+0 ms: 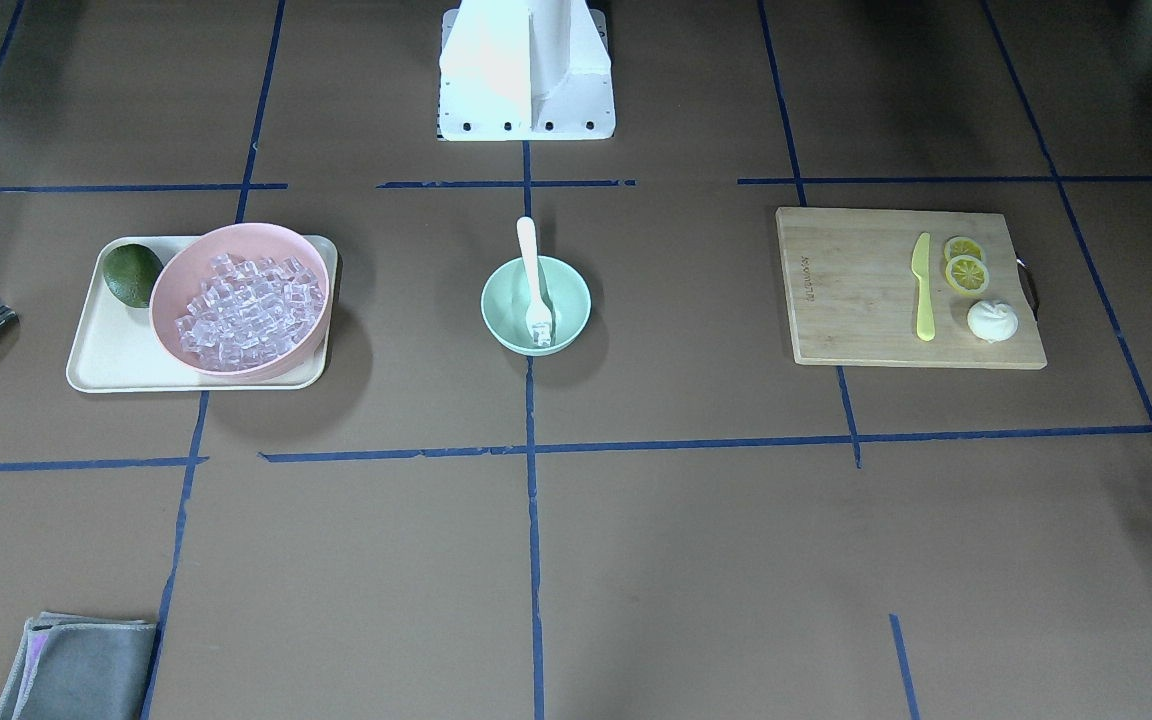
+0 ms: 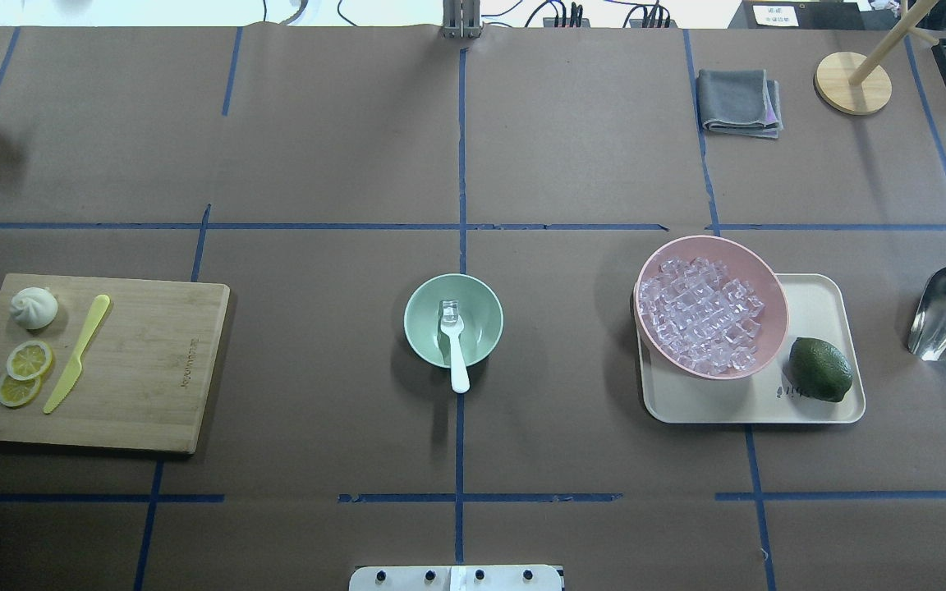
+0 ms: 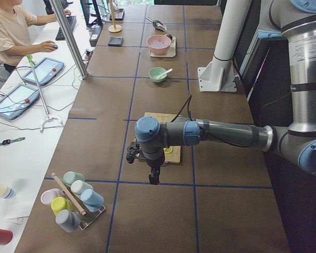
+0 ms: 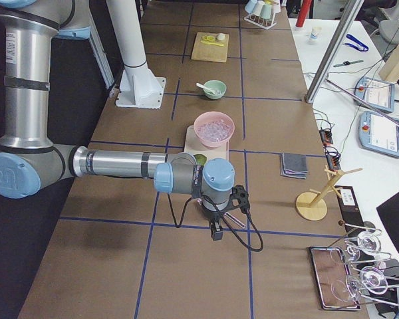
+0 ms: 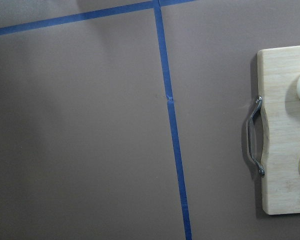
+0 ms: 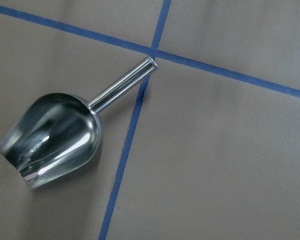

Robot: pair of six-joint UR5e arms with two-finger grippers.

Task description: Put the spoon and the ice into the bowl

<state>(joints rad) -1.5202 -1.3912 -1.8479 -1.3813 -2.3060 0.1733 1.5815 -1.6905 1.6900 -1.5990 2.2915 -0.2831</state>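
Overhead exterior: spoon [image 2: 456, 349] in bowl [image 2: 483, 316], far from left claw [image 3: 154, 178], right claw [image 4: 216, 232]; grips indiscernible.

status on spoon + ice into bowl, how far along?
Done: the spoon lies in the green bowl, handle over the rim, with one ice cube at its scoop. In hand: nothing at the bowl; the left hand and right hand hang by the table's ends, and I cannot tell whether they are open or shut. Left, if more is wanted: the other ice sits in the pink bowl on the tray.
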